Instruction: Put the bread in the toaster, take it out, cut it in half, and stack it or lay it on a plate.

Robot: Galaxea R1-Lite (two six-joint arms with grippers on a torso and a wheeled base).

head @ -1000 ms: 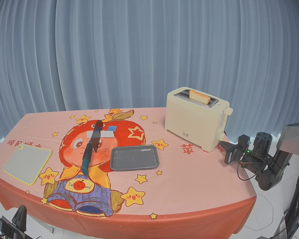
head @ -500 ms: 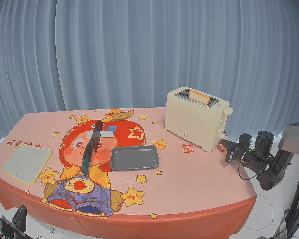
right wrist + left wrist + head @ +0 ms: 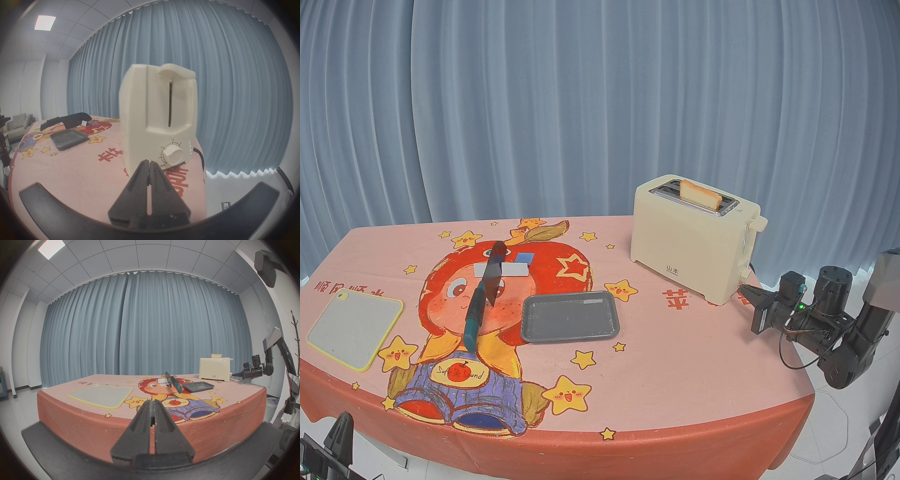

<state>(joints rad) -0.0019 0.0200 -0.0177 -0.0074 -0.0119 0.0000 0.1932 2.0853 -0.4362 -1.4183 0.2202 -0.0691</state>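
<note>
The bread slice (image 3: pixel 700 194) stands in the toaster (image 3: pixel 690 247), right of centre; the right hand (image 3: pixel 745 289), clenched and empty, hovers by its dial, well below the lever (image 3: pixel 176 71). Next it likely must rise and press that lever down.

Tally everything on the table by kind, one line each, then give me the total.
Toaster: 1
Bread slice, standing in the toaster's slot: 1
Knife: 1
Grey tray: 1
Cutting board: 1
White piece at the knife's blade: 1
Blue piece beside it: 1
Total: 7
</note>
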